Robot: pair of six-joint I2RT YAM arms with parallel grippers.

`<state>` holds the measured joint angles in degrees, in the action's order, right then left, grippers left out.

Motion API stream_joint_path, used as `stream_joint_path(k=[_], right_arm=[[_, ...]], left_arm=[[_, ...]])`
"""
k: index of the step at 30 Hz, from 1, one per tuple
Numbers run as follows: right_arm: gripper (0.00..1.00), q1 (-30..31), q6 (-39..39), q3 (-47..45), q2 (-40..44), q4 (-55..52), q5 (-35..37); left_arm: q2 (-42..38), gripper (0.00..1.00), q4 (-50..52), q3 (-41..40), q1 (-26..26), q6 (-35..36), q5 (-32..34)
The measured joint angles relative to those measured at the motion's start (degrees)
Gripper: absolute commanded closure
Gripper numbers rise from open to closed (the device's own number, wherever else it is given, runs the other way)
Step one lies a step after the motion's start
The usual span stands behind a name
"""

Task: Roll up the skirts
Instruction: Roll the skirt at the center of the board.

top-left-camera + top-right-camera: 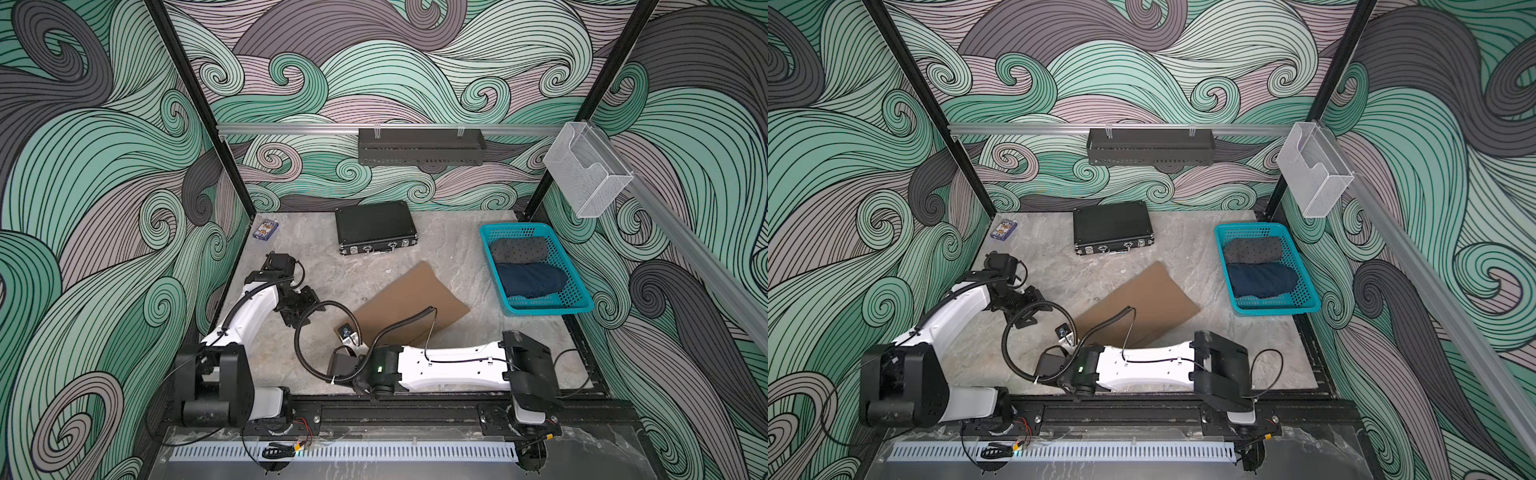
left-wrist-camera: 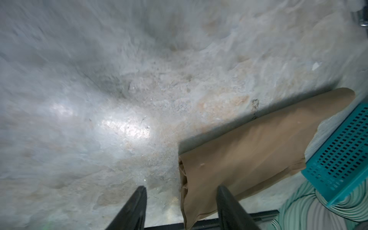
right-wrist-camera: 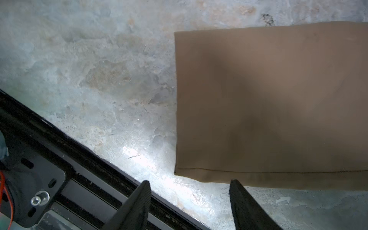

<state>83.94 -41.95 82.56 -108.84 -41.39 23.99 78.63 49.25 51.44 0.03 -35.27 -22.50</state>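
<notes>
worktop carries 1 tan skirt, flat, unrolled, mid-worktop | 1 teal basket holds 2 rolled skirts: dotted grey skirt, blue skirt | 1 black case, shut | left fingers parted, empty | right fingers parted, empty, beside tan hem

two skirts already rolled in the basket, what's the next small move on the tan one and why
Probably lower the right gripper onto the near hem of the tan skirt and pinch it to start the roll: it lies flat, unrolled, the jaws stand open, and that hem sits just ahead of them.
</notes>
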Motion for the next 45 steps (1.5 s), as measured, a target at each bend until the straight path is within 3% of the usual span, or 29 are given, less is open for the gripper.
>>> stream_joint_path(k=[4, 12, 15, 19, 21, 27, 40, 45], right_arm=[[0.29, 0.0, 1.1, 3.8, -5.2, -3.1, 0.1], [0.29, -0.1, 4.3, 7.1, -13.0, -6.6, 0.0], [0.43, -1.2, 5.3, 7.7, -13.9, -6.6, -0.4], [0.73, -3.5, 7.3, 7.6, -14.4, -5.3, -1.2], [0.83, -4.1, 8.5, 6.4, -14.1, -3.2, -1.8], [0.96, -5.0, 11.5, -2.2, -8.5, 5.6, -5.0], [1.00, -8.4, 16.4, -16.5, 1.6, 18.3, -21.1], [1.00, -9.5, 17.6, -18.6, 3.1, 20.7, -26.0]], left_arm=[[2.4, 0.52, -2.4, -3.2, 1.3, -1.0, -4.5], [1.3, 0.39, -8.2, -7.3, 4.0, -4.9, -6.3], [0.6, 0.37, -10.9, -10.2, 4.1, -6.8, -6.9], [0.6, 0.33, -16.1, -14.3, 4.3, -9.0, -9.1], [0.5, 0.33, -18.2, -15.9, 4.3, -9.5, -10.1], [-5.3, 0.29, -22.6, -21.0, 3.7, -10.8, -11.3], [-7.6, 0.29, -38.2, -28.4, -2.6, -17.2, -16.4], [-7.1, 0.37, -41.0, -28.8, -3.9, -18.4, -14.8]])
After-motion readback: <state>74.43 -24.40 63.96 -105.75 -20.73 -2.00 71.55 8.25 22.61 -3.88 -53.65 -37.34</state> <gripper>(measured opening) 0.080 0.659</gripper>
